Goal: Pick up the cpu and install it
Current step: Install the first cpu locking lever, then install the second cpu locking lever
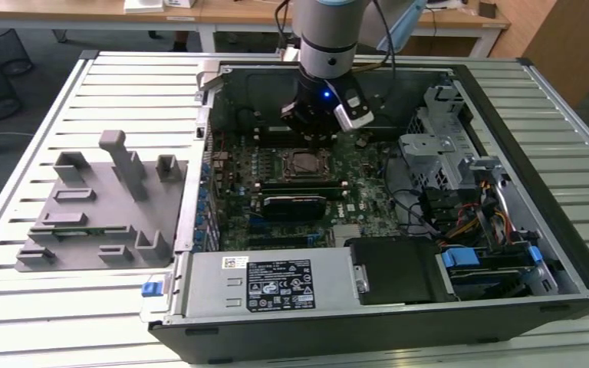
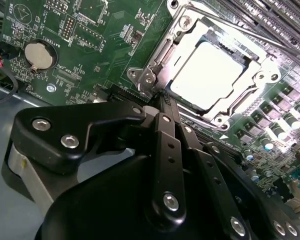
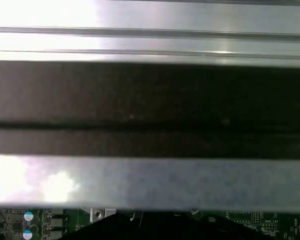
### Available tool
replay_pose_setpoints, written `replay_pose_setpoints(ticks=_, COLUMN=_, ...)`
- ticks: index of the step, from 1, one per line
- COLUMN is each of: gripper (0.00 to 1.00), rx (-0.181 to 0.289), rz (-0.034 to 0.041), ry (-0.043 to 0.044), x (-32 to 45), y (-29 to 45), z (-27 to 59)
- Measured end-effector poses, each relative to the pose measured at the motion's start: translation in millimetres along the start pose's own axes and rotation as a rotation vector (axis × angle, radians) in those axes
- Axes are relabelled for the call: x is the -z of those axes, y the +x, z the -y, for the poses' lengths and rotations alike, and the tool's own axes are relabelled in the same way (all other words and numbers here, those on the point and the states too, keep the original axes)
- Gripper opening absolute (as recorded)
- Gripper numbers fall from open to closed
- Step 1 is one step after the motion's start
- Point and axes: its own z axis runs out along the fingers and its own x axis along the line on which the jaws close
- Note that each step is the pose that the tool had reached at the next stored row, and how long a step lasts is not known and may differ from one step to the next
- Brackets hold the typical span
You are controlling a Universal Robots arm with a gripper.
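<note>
One cpu (image 2: 210,75) seated in socket frame (image 2: 155,70); one pincer (image 2: 162,100) beside.

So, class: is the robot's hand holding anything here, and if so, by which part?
Nothing is held. The hand is closed and empty, beside the socket frame, where the cpu already sits.

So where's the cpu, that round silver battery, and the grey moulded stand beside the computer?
cpu (image 2: 212,75): second wrist view, middle of its pale metal top.
coin battery (image 2: 40,54): second wrist view, centre of its round face.
grey stand (image 1: 100,207): exterior view, flat base.
</note>
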Motion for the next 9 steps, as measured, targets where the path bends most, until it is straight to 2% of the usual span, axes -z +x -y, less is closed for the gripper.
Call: replay_pose_setpoints(ticks=9, gripper=0.11, rx=0.000, rz=-0.0001, ry=-0.0004, x=0.3, y=0.0, z=4.4)
